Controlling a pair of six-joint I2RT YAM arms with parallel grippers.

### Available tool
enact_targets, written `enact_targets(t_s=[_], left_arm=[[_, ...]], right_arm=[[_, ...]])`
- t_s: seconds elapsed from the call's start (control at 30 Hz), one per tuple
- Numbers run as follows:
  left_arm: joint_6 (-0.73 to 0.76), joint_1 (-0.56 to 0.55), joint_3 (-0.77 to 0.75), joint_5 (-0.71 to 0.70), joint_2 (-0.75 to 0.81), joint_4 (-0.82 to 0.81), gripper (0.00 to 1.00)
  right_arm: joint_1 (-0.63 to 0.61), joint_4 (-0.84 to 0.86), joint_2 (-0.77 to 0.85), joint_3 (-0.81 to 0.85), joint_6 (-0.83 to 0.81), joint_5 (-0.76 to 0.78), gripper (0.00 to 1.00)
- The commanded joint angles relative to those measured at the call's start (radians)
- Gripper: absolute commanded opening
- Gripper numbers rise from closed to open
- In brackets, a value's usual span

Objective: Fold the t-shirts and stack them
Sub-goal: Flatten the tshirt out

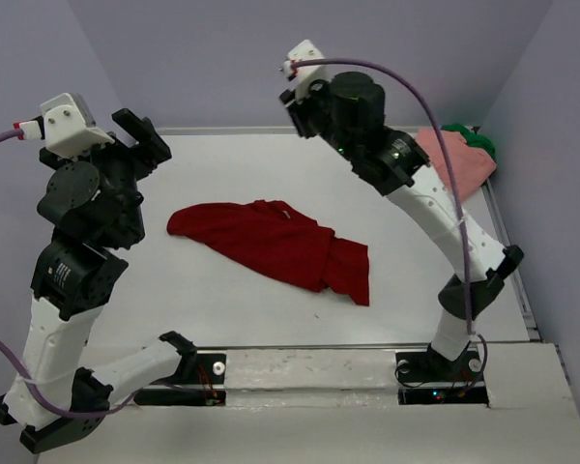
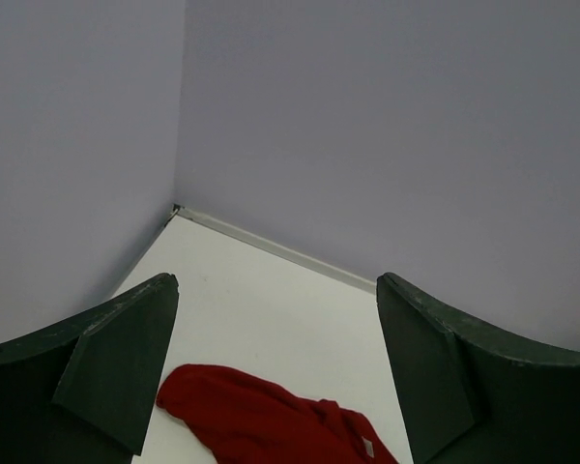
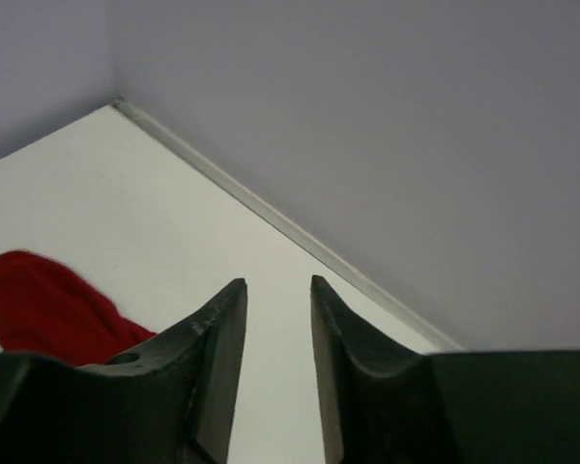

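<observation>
cotton-like knit, dark red: one dark red t-shirt [image 1: 271, 246], crumpled near the middle of the white table [image 1: 222, 329]. it lay in a long uneven heap running from left-rear to right-front, bunched thickest at its right end. unfolded. nothing touched it.

salmon pink t-shirt [image 1: 461, 159]: heaped at the far right corner of the table, partly hidden behind the right arm.

green t-shirt [image 1: 476, 138]: only a small part showed, behind and against the pink one, close to the wall. neither looked folded, and how they lay underneath could not be told.

left gripper [image 1: 147, 138]: held high above the left side of the table, jaws spread wide, empty. its wrist view looked past the fingers to the left end of the red shirt well below.

right gripper [image 3: 276, 282]: held high over the rear of the table, jaws parted by a narrow gap, nothing between them.

handling, judged: light and limp, with no stiffness of its own. it would sag and drape from any held point. a pinch in the bunched middle would likely lift several layers at once. not fragile. on the smooth top the cloth would probably slide and drag.

best hold, judged: thin single edges, hem corners or shoulder points, one to each gripper, so the shirt could be drawn flat before folding. collar and hem could not be told apart here. a small pale patch [image 2: 367, 447], perhaps a label, showed on the cloth in the left wrist view.
</observation>
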State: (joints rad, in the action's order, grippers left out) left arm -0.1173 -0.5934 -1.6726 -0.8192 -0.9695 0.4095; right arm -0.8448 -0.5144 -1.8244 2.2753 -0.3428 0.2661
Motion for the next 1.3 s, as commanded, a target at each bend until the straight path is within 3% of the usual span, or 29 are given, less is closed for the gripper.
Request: enact_targets(t_s=[0.0, 0.03, 0.07, 0.1, 0.17, 0.2, 0.27, 0.3, 0.37, 0.4, 0.43, 0.5, 0.6, 0.7, 0.8, 0.93, 1.1, 1.27], left_arm=[[-0.036, -0.005, 0.013, 0.014, -0.084, 0.070, 0.93], [-0.047, -0.005, 0.014, 0.015, -0.100, 0.090, 0.93], [-0.057, -0.005, 0.019, 0.038, -0.116, 0.106, 0.93], [-0.079, -0.006, 0.036, 0.058, -0.142, 0.123, 0.93], [-0.110, -0.008, 0.050, 0.097, -0.164, 0.135, 0.93], [-0.125, -0.009, 0.077, 0.112, -0.176, 0.117, 0.93], [-0.140, -0.011, 0.093, 0.147, -0.207, 0.107, 0.93], [-0.153, -0.014, 0.087, 0.153, -0.227, 0.120, 0.93], [-0.168, -0.023, 0.065, 0.155, -0.291, 0.152, 0.88], [-0.176, -0.029, 0.063, 0.152, -0.310, 0.187, 0.86], [-0.194, -0.045, 0.068, 0.147, -0.325, 0.198, 0.85], [-0.209, -0.065, 0.118, 0.132, -0.343, 0.192, 0.83], [-0.249, -0.089, 0.193, 0.109, -0.336, 0.169, 0.82], [-0.249, -0.092, 0.229, 0.107, -0.328, 0.147, 0.82], [-0.240, -0.094, 0.246, 0.104, -0.331, 0.141, 0.83], [-0.232, -0.100, 0.248, 0.106, -0.331, 0.132, 0.83], [-0.226, -0.102, 0.249, 0.092, -0.302, 0.134, 0.84], [-0.216, -0.102, 0.266, 0.089, -0.265, 0.135, 0.84]], right_arm=[[0.216, 0.036, 0.187, -0.302, 0.256, -0.005, 0.26], [0.255, 0.042, 0.215, -0.371, 0.286, -0.039, 0.27], [0.256, 0.043, 0.238, -0.437, 0.306, -0.039, 0.34], [0.266, 0.051, 0.273, -0.573, 0.338, -0.034, 0.52], [0.276, 0.062, 0.293, -0.692, 0.398, -0.066, 0.61], [0.276, 0.062, 0.298, -0.744, 0.468, -0.117, 0.71], [0.276, 0.068, 0.319, -0.879, 0.590, -0.203, 0.70], [0.276, 0.089, 0.336, -0.933, 0.629, -0.319, 0.63], [0.231, 0.146, 0.393, -1.081, 0.712, -0.357, 0.51], [0.202, 0.140, 0.411, -1.114, 0.732, -0.322, 0.49], [0.176, 0.122, 0.430, -1.141, 0.754, -0.191, 0.47], [0.113, 0.093, 0.476, -1.200, 0.804, -0.125, 0.49], [0.060, -0.017, 0.540, -1.278, 0.905, 0.092, 0.49], [-0.002, -0.065, 0.600, -1.336, 0.994, 0.156, 0.49], [-0.098, -0.197, 0.616, -1.413, 1.198, 0.284, 0.48], [-0.209, -0.272, 0.577, -1.485, 1.444, 0.364, 0.41], [-0.342, -0.298, 0.416, -1.475, 1.570, 0.370, 0.40], [-0.343, -0.325, 0.361, -1.433, 1.602, 0.404, 0.43]])
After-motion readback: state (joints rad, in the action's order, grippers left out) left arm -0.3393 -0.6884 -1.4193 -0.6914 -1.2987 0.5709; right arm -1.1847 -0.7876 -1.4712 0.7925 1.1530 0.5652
